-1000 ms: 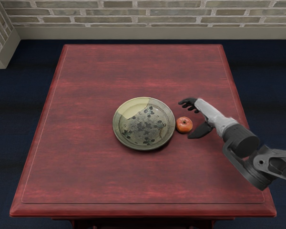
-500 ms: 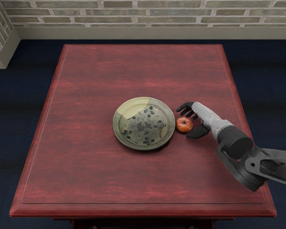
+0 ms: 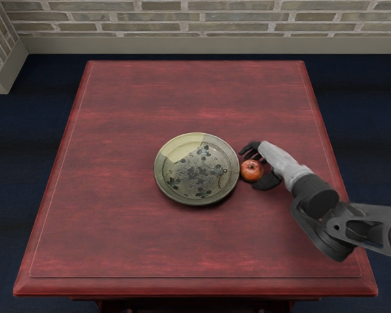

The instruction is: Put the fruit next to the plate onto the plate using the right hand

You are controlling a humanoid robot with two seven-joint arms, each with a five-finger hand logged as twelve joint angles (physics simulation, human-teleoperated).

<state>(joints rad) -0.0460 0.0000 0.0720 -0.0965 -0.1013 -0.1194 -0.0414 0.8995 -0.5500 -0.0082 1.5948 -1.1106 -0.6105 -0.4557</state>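
Note:
A small red apple (image 3: 251, 170) rests on the table just right of the olive, dark-speckled plate (image 3: 197, 167), close to its rim. My right hand (image 3: 251, 167) reaches in from the right and brackets the apple. Its dark fingers (image 3: 248, 149) curve over the far side and the thumb (image 3: 263, 183) lies at the near side. The fingers are still spread and have not clamped on the fruit, which sits on the table surface. The left arm is out of view.
The red wooden table (image 3: 117, 215) ends on the right beneath my forearm (image 3: 313, 195). A brick wall runs along the back and dark blue floor surrounds the table.
My right hand has slid left toward the apple, and its fingers and thumb now sit on either side of it. The apple and plate have not moved.

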